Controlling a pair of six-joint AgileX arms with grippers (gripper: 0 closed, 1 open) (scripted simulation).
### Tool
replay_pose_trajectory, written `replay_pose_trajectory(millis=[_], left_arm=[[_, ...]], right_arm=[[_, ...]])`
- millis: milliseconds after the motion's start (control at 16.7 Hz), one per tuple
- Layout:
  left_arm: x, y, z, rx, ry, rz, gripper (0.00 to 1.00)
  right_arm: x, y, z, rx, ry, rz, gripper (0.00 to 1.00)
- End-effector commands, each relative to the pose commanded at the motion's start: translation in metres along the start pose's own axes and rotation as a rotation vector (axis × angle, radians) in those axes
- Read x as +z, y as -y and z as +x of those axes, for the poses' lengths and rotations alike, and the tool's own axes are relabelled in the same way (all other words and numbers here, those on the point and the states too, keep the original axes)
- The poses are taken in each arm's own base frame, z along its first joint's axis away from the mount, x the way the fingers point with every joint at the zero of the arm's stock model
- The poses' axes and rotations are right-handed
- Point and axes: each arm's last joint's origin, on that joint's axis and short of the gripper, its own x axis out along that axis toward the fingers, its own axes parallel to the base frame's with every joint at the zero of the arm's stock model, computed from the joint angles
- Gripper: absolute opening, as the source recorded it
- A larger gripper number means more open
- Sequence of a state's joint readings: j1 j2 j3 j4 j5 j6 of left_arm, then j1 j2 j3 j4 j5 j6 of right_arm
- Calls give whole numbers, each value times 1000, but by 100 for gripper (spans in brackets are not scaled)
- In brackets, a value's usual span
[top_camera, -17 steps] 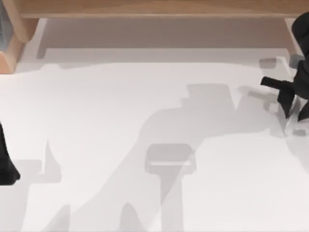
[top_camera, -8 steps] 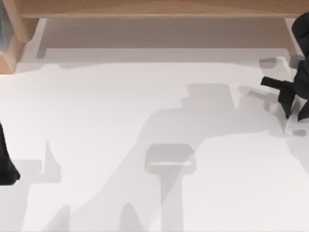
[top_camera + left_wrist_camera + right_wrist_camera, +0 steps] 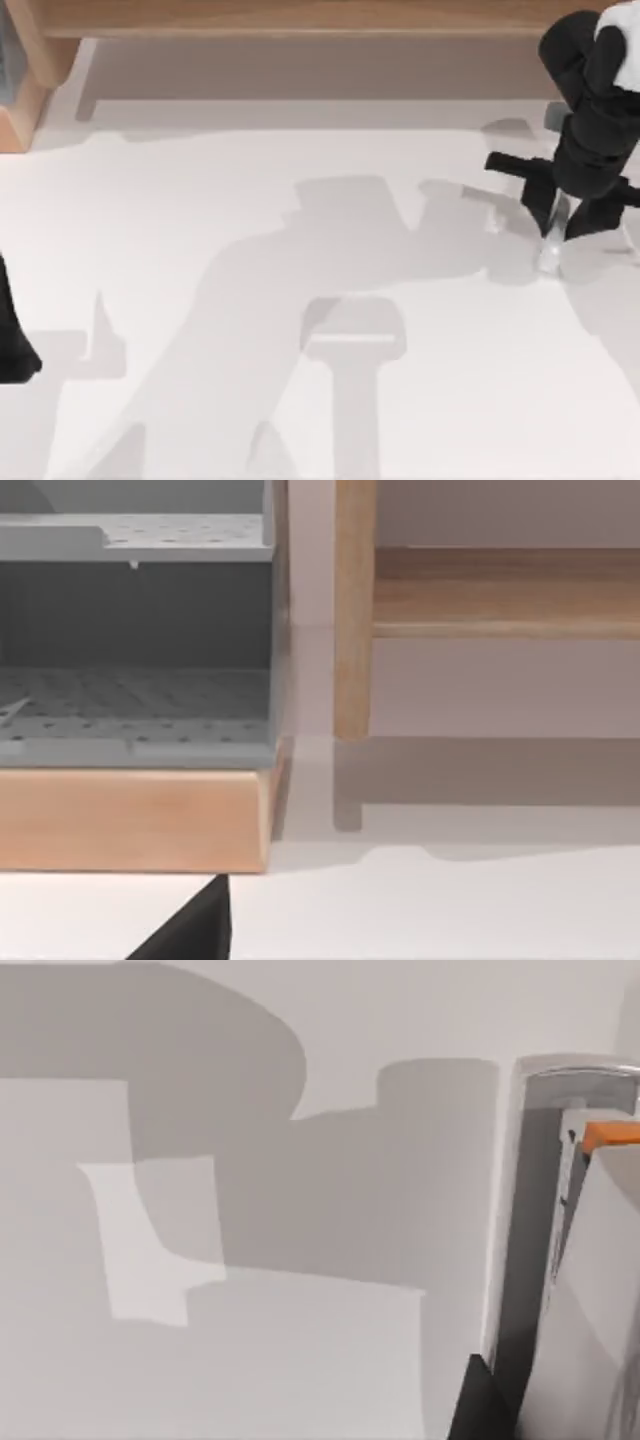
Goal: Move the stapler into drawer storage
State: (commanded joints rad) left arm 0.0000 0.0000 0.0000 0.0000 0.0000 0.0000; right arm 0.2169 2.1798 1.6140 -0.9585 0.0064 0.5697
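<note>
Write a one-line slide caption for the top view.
Right gripper holds the pale stapler between its fingers at the white table's right side; left arm parked at the left edge.

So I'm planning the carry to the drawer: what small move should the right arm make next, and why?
Probably keep carrying the stapler toward the table's left. The right hand sits at the table's right with the stapler between its fingers, while the wooden cabinet with its grey drawer is at the far left. The left arm stays parked at the left edge.

No readable text, label, brand, number or sign appears on anything.
</note>
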Motion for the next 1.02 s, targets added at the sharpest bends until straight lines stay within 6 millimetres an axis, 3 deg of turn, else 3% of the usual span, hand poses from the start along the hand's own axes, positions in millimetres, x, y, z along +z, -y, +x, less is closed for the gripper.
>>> replay_pose_trajectory(millis=[180,540,840,900,1020], left_arm=[[0,0,0,0,0,0,100],[0,0,0,0,0,0,100],[0,0,0,0,0,0,100],[0,0,0,0,0,0,100],[0,0,0,0,0,0,100]], right_arm=[[-5,-2,-3,-37,-14,-15,0],[23,51,-12,-21,-40,55,0],[23,51,-11,-21,-41,54,0],[24,48,-18,-9,-24,43,0],[27,45,-52,40,51,20,0]])
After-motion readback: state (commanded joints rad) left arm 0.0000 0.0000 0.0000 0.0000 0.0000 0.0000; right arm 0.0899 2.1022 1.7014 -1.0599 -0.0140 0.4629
